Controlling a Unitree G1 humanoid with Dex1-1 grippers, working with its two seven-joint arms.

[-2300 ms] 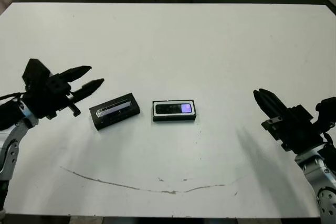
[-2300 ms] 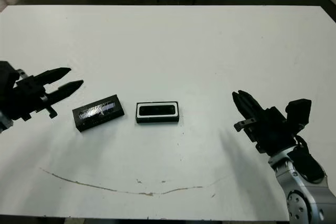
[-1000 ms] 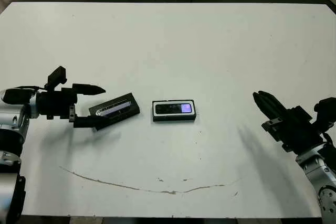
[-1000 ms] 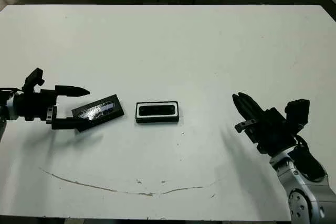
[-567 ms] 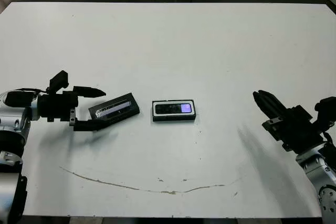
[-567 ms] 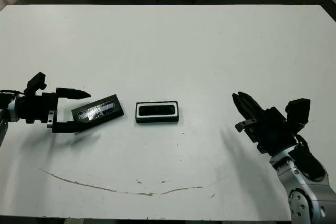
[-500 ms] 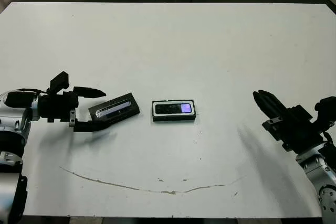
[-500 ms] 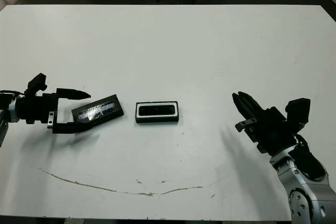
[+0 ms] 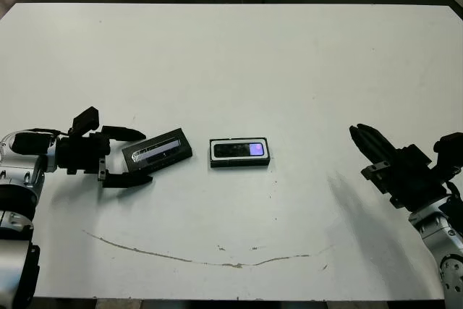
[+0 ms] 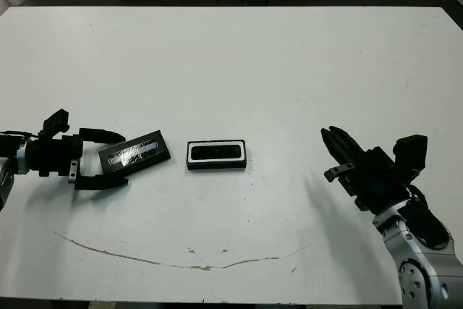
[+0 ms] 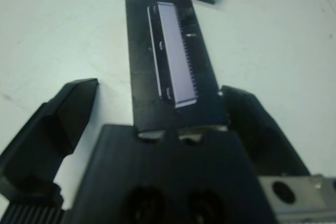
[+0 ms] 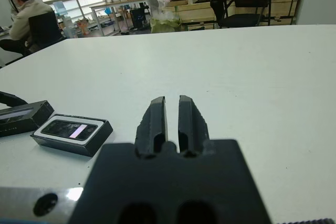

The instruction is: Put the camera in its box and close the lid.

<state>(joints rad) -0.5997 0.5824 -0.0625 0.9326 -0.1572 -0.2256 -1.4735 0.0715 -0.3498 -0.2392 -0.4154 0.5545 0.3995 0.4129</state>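
Camera lies inside the box, flat, long axis running left-right, bluish-purple patch toward its right end. Box sits open near the middle of the white table; white lining shows as a thin border around the camera.

Lid is off the box, lying flat on the table just beside the box on the robot's left, a narrow strip of bare table between them. Lid is turned slightly, its right end farther from the robot than its left end. Silvery-grey strip faces up.

Left claw: low at table level, reaching in from the left, fingers spread wide apart. One finger lies beyond the lid's far left corner, the other in front of its near left corner, so the lid's left end sits between them. In the left wrist view the lid runs straight out from the claw body with a finger on either side; white table shows between the lid and that finger, while the other finger's tip lies right at the lid's edge; I cannot tell whether it touches.

Right claw: well apart from box and lid, over bare table on the right side. Fingers are together, parallel, nothing between them. Box is visible in the right wrist view, well off to the side.

A seated person appears beyond the table in the right wrist view.
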